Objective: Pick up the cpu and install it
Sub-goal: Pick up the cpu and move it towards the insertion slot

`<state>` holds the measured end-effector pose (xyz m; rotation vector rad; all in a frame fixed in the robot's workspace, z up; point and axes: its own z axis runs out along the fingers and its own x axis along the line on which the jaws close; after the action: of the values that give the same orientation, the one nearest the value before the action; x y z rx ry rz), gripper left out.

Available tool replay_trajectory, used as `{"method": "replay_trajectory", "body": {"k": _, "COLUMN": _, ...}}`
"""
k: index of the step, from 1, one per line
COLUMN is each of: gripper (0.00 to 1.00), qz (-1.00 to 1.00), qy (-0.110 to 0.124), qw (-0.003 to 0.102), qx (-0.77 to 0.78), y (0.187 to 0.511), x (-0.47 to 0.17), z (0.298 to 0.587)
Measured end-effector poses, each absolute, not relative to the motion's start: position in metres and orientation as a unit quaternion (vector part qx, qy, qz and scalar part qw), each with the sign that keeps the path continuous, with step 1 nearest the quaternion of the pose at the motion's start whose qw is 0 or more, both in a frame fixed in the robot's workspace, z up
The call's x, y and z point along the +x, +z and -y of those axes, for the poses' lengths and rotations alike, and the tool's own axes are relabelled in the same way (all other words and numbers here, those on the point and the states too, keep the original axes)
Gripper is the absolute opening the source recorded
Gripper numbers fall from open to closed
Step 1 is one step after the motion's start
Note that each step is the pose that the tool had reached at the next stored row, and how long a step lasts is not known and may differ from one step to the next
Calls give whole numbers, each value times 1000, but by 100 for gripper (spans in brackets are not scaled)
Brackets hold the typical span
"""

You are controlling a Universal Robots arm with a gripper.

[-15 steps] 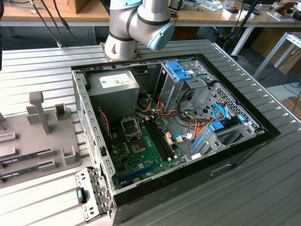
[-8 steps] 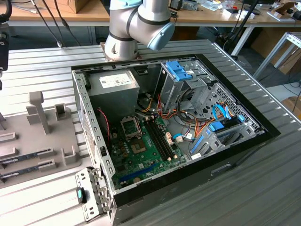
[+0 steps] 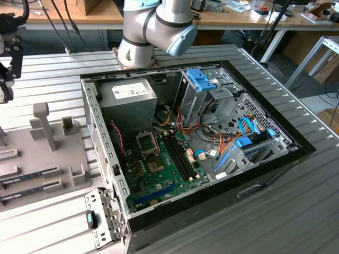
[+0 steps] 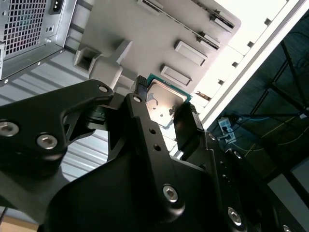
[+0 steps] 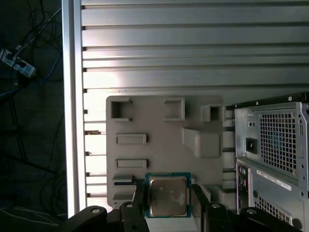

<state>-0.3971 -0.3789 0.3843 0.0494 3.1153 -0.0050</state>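
Tool [image 4: 165, 104] clasps one cpu [image 5: 168, 195] between two fingers [image 4: 187, 123], one grey tray [image 5: 159, 111] behind.

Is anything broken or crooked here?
Nothing stands out. The cpu sits square in the gripper, held above the grey tray, and looks whole. The computer case lies open on its side with its cables inside, and nothing is spilled.

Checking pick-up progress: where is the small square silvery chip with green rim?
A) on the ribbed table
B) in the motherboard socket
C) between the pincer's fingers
C: in both wrist views the small square silvery cpu sits held in the black pincer, over the grey tray.
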Motion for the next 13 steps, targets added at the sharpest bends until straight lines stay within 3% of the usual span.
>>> {"method": "replay_trajectory", "body": {"k": 13, "gripper": 47, "qz": -1000, "qy": -2, "qw": 12, "qx": 16, "y": 384, "x": -371, "z": 379}}
